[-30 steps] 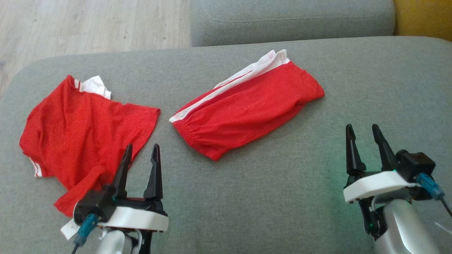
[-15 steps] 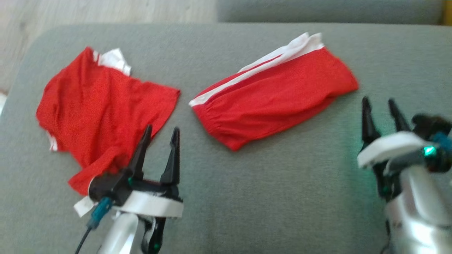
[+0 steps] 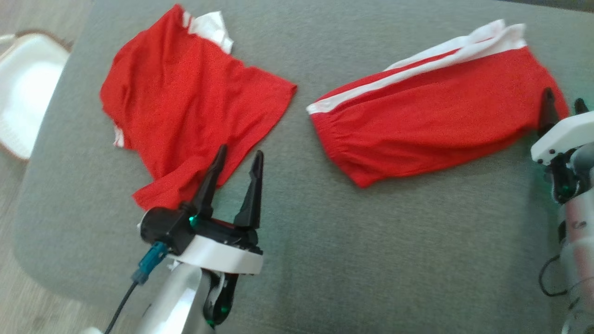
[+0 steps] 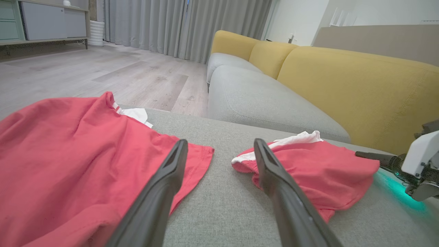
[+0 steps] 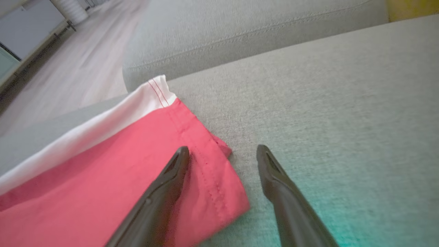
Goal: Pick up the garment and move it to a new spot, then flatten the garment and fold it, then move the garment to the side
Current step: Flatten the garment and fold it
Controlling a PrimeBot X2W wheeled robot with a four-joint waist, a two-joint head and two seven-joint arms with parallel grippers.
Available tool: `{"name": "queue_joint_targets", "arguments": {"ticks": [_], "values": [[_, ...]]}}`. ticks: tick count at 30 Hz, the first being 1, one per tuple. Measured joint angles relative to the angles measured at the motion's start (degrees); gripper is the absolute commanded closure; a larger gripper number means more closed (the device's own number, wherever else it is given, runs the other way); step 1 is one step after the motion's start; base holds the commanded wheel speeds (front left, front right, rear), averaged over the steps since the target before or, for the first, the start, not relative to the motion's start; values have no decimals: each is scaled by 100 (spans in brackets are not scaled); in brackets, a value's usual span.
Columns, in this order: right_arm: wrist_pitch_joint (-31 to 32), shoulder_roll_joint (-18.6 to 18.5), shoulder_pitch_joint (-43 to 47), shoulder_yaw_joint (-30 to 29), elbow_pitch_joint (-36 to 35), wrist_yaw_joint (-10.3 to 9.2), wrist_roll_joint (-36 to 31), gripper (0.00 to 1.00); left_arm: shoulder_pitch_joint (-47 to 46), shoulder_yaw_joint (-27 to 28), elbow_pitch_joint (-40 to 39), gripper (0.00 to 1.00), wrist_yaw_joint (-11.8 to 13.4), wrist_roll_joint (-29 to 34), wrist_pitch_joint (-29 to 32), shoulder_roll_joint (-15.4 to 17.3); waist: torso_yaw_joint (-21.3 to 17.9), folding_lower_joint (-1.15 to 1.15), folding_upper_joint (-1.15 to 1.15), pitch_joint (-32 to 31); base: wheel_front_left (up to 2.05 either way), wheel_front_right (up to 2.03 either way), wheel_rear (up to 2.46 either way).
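Two red garments lie on the grey cushion (image 3: 371,260). A crumpled red shirt (image 3: 185,97) with white trim is at the left, and folded red shorts (image 3: 431,120) with a white side stripe are at the right. My left gripper (image 3: 241,150) is open and empty, its left finger over the shirt's near edge; in the left wrist view the left gripper (image 4: 220,142) points at the gap between shirt (image 4: 68,147) and shorts (image 4: 308,164). My right gripper (image 3: 564,96) is open at the shorts' right end. In the right wrist view the right gripper (image 5: 223,149) straddles the hem corner of the shorts (image 5: 120,164).
A white tray-like object (image 3: 23,88) with a brown rim sits on the wooden floor off the cushion's left edge. Beyond the cushion is a grey sofa seat (image 4: 260,99) with a yellow backrest (image 4: 343,79). Bare cushion stretches in front of both garments.
The head camera has tilted down and turned left, shifting the whole picture. My right gripper has moved forward to the right end of the shorts. Both grippers stay open.
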Motion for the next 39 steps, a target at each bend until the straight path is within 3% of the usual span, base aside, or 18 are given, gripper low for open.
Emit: {"name": "queue_joint_targets", "arguments": {"ticks": [9,10,11,25,34,39], "values": [[100,-294,-587,136,815,-1,-219,0,-66,-130,-19,0,58,-62,1,-7,344,-1,0,215,0,0,0],[93,-292,-629,176,871,-1,-220,83,-66,-130,-18,0,70,-62,0,-7,341,-1,0,215,0,0,0],[62,-290,-648,232,909,-1,-220,100,-68,-129,-19,0,90,-62,0,-7,332,-2,0,217,0,0,0],[-966,-40,-272,702,1141,0,296,100,-51,-11,8,0,140,-60,1,-8,-225,-2,0,-271,0,0,0],[-1483,-21,560,370,904,0,672,100,263,164,-69,0,97,0,1,-7,-884,-2,0,-795,0,0,0],[-1603,220,1039,193,392,0,773,100,319,299,-214,0,90,67,1,-5,-1280,-2,0,-970,0,0,0]]}}
